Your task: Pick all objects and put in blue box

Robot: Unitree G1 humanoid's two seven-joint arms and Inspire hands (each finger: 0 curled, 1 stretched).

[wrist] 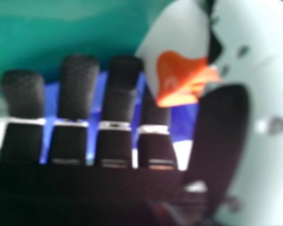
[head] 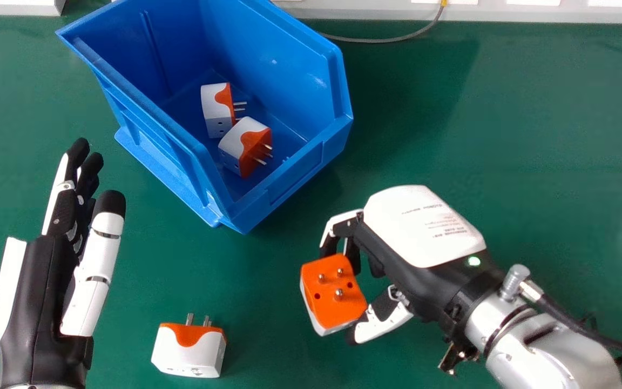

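The robot's black-and-white right hand [head: 421, 246] pinches an orange-and-white plastic plug adapter [head: 335, 292] between fingers and thumb — probably for a clean release into the blue plastic box [head: 311, 162], just beyond it.

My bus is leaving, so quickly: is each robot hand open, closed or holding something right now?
Left hand: open, fingers straight, holding nothing.
Right hand: closed on an orange-and-white plug adapter, pinched between fingers and thumb.
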